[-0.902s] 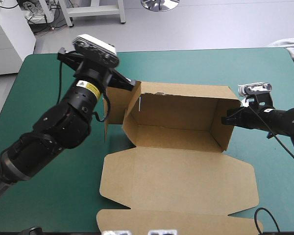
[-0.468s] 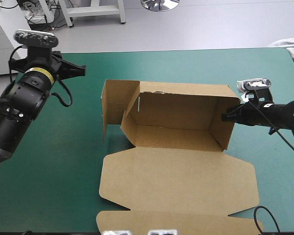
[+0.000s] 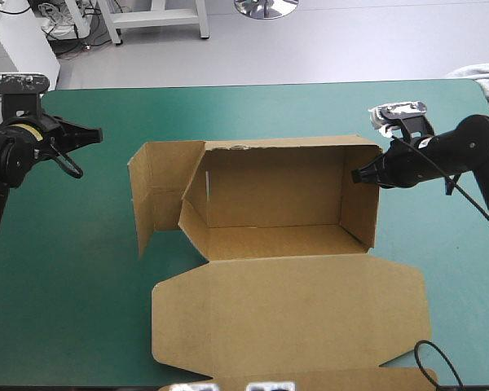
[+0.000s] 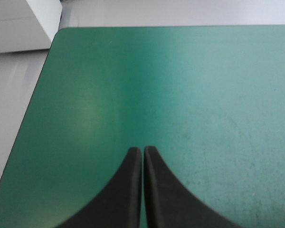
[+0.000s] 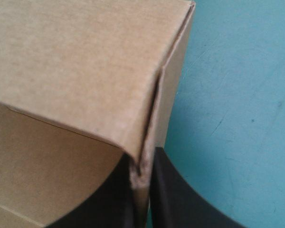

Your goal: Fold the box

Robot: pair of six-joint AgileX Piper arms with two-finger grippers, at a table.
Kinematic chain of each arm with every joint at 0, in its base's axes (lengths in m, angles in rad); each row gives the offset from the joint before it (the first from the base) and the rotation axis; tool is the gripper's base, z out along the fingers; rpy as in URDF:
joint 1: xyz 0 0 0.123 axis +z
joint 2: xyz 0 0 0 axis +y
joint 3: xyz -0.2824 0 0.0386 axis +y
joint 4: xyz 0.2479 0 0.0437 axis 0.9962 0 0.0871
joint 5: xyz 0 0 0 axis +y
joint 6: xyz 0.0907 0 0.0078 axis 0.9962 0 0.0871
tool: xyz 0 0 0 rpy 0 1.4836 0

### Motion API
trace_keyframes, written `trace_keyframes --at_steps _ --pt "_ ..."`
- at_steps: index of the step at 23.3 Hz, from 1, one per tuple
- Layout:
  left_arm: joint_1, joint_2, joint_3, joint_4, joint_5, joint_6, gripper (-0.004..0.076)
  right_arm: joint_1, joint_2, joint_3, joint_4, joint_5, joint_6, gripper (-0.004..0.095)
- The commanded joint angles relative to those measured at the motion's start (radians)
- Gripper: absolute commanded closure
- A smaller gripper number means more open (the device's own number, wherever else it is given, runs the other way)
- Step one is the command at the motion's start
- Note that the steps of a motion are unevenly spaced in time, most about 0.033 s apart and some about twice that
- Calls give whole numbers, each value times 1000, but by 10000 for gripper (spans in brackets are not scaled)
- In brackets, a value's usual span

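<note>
The brown box (image 3: pixel 273 240) stands mid-table as an open tray, its lid (image 3: pixel 289 318) lying flat toward the near edge. One side flap (image 3: pixel 159 191) sticks out upright on its left. My right gripper (image 3: pixel 360 175) is shut on the top edge of the box's right wall. In the right wrist view the black fingers (image 5: pixel 168 190) pinch that wall (image 5: pixel 76 61) at its corner seam. My left gripper (image 3: pixel 94 134) is shut on nothing and hovers near the table's left edge, well clear of the box. The left wrist view shows its fingertips (image 4: pixel 143 151) meeting over bare teal-green cover (image 4: pixel 180 95).
A grey cloth (image 3: pixel 482 79) lies at the table's far right corner. Bare cover stretches between the left gripper and the box's flap. The table's far left corner (image 4: pixel 57 33) shows ahead of the left gripper. The lid's front flap (image 3: pixel 326 379) reaches the near edge.
The left arm has drawn back from the box's left flap to the table's left edge. The box has slid left and the right gripper has gone with it, holding the wall.
</note>
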Motion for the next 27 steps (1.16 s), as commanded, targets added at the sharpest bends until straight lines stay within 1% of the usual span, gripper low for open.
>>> trace_keyframes --at_steps 1,3,6,12,14,17,22,23,25,27 --pt "22 -33 -8 -9 -3 11 726 36 17 -68 -39 90 25 919" --pt "22 -33 18 -24 6 11 726 45 38 -68 -37 113 39 920" --pt "22 -33 76 -63 4 11 726 45 63 -64 -33 113 60 920" --pt "22 -33 223 -85 -39 16 726 45 156 -64 -33 111 63 920" --pt "22 -33 234 -85 -49 16 726 45 212 -64 -31 85 63 920" --pt "22 -33 234 -85 -62 16 726 45 260 -64 -23 13 63 920" --pt "22 -33 234 -85 -70 11 726 45 270 -64 -15 -129 51 917" --pt "22 -33 234 -85 -72 11 726 45 270 -64 -10 -139 38 911" --pt "22 -33 234 -85 -72 11 726 45 270 -64 -4 -147 11 872" --pt "22 -33 234 -85 -72 11 726 45 270 -64 -3 -145 9 804"
